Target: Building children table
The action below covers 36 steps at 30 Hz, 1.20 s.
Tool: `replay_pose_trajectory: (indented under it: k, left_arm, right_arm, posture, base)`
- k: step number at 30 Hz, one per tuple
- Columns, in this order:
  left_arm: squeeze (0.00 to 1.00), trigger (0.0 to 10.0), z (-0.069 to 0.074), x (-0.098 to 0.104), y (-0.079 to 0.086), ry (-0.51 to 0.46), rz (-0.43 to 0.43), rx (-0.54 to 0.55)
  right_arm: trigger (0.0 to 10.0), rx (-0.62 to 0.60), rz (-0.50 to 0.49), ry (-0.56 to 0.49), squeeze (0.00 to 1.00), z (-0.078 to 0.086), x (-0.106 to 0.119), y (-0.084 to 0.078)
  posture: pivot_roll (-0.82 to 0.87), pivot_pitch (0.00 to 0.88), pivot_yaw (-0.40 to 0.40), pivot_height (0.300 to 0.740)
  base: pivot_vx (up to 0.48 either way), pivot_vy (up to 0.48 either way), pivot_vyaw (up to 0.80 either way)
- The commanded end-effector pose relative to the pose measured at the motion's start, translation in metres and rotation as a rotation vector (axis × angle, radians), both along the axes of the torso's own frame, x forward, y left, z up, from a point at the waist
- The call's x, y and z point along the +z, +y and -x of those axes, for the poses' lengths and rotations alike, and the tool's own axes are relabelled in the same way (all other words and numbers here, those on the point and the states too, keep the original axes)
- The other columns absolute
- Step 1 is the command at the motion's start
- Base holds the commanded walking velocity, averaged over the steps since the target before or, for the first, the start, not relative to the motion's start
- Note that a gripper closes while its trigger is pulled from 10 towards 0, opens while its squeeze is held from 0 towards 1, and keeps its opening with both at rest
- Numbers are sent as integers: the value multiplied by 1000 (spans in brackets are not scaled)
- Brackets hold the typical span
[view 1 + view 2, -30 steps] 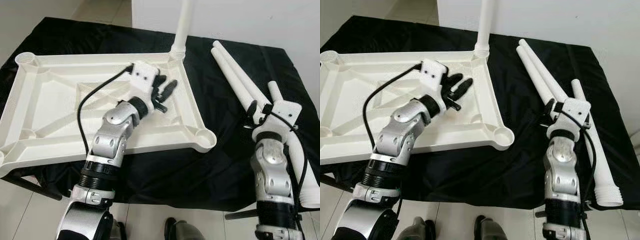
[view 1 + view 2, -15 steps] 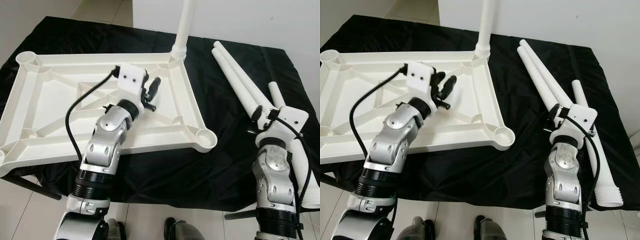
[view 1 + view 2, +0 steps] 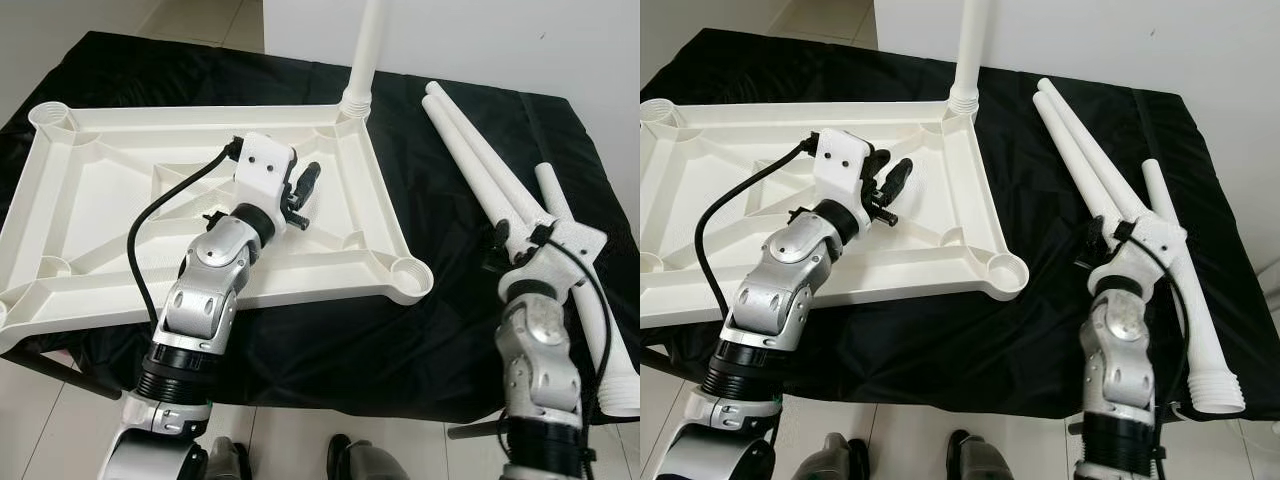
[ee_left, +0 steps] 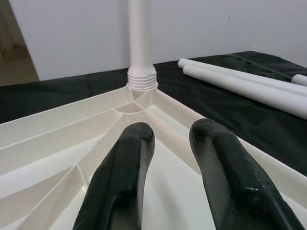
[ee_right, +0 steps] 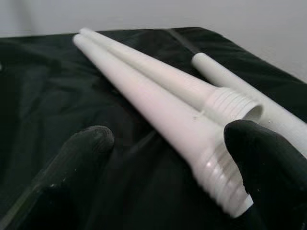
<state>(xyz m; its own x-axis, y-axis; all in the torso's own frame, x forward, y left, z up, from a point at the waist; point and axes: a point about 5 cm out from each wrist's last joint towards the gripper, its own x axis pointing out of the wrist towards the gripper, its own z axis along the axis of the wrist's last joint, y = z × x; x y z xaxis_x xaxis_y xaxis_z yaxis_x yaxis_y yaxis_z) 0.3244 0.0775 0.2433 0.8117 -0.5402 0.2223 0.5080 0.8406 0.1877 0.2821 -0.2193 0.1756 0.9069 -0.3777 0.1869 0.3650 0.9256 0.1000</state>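
Tabletop [image 3: 120, 215] lies upside down on the black cloth [image 3: 440, 180], 1 leg [image 3: 362, 60] screwed in. Left gripper [image 4: 170, 158] hovers over it, released. Right gripper [image 5: 168, 158] spread above 2 legs [image 5: 158, 96] beside the tabletop.

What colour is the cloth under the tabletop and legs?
Black: the cloth is plain, without pattern, clearest in the left eye view.

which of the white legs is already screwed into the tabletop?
The upright leg, standing in the far right corner socket of the upturned tabletop. The three other legs lie loose on the black cloth.
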Motion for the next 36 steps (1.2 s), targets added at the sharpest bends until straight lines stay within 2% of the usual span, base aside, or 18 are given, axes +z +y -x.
replay_pose_trajectory:
  k: [1,4,7,8,11,17,23,26,36]
  left_arm:
    - [0,10000,1,-5,-1,13,-11,20]
    - [0,10000,1,-5,-1,16,-10,19]
    - [0,10000,2,-6,-1,11,-23,10]
    - [0,10000,2,-6,-1,11,-23,10]
    - [0,10000,3,-8,1,6,-43,0]
    - [0,10000,3,-9,1,5,-62,-19]
    - [0,10000,2,-8,1,7,-68,-22]
    - [0,10000,3,-8,0,5,-75,-26]
    - [0,10000,4,-7,1,14,-71,-22]
  right_arm:
    - [10000,4,11,-27,0,5,3,1]
    - [10000,5,3,-41,0,8,2,3]
    - [10000,-7,-33,-48,0,22,-4,9]
    - [10000,-7,-33,-48,0,22,-4,9]
    - [10000,-37,-114,-33,0,35,-13,8]
    - [10000,-72,-205,-8,0,39,-24,5]
    - [10000,-68,-247,2,0,37,-28,2]
    - [10000,-11,-280,-14,0,28,-26,1]
    - [10000,-16,-314,-34,0,12,-21,-17]
  posture:
    - [7,188,-68,740]
    - [7,188,-68,740]
    - [1,185,-68,740]
    - [1,185,-68,740]
    - [-2,185,-65,740]
    - [-9,190,-55,740]
    - [-7,193,-50,740]
    - [-6,195,-46,740]
    - [7,209,-44,740]
  base:
    - [0,0,0]
    - [0,0,0]
    - [0,0,0]
    - [0,0,0]
    - [0,0,0]
    - [0,0,0]
    - [0,0,0]
    - [0,0,0]
    - [0,0,0]
